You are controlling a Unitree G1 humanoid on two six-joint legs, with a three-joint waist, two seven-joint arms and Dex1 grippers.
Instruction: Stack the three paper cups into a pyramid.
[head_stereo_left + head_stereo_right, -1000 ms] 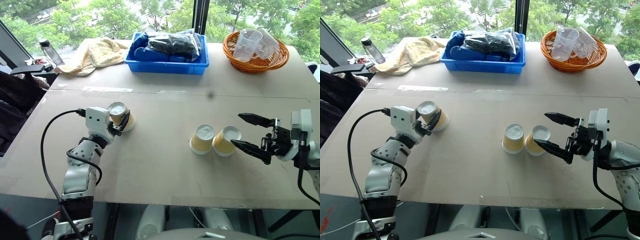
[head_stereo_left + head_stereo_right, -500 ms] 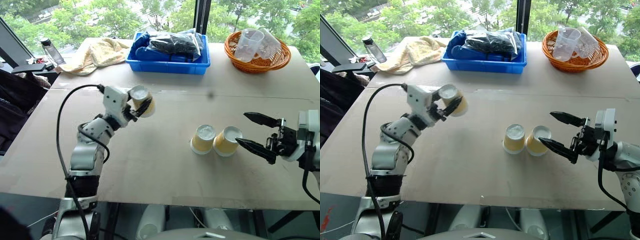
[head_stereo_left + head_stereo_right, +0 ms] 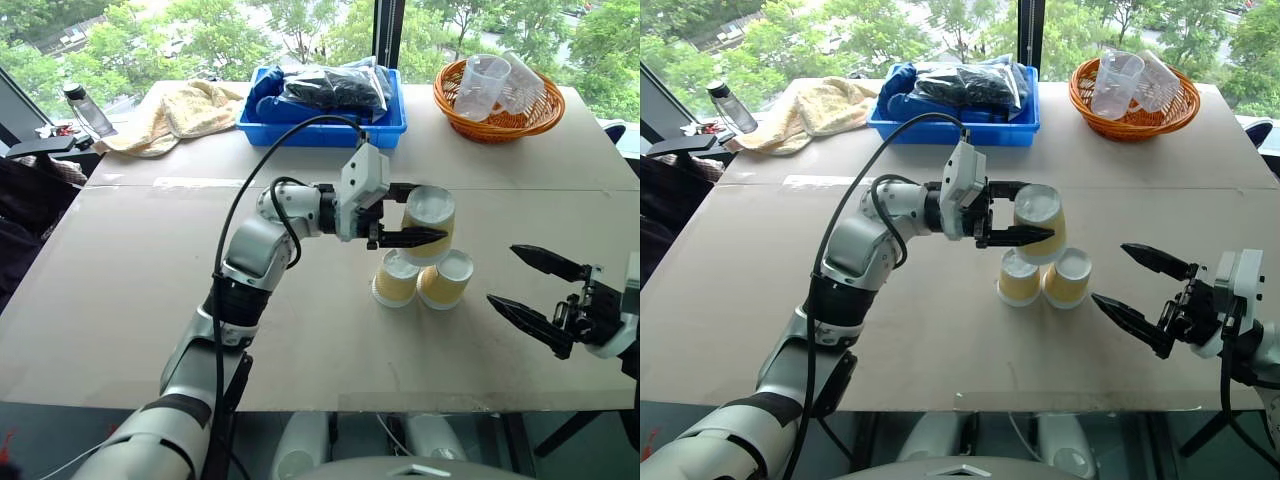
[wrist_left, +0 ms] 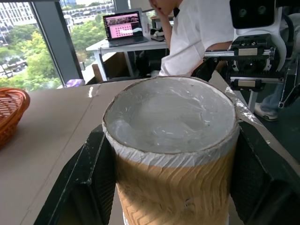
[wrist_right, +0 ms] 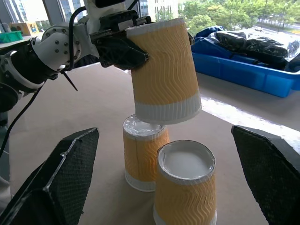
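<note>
You're at the capping step: two base cups point(image 3: 420, 281) stand upside down on the desk point(image 3: 120, 290), touching side by side, and the third cup point(image 3: 428, 222) is in the air right above them, gripped by your left gripper point(image 3: 412, 213). L fingers point(image 3: 410, 238) are partly closed on the cup's sides, one each side, holding it inverted w/ the white base up. From the right wrist view its rim looks just above the rear base cup, tilted a bit and not yet resting on anything.

R gripper point(image 3: 540, 288) hangs beside the base pair, near but apart, fingers spread wide, holding nothing.

Next move, as I read it: centre the held cup over the seam btwn the two bases, level it so the rim bridges both tops, lower gently, then open. Watch the offset; it seems to sit more over the rear cup, so a drop now would prob. tip. Keep R clear or ready to steady the base.
</note>
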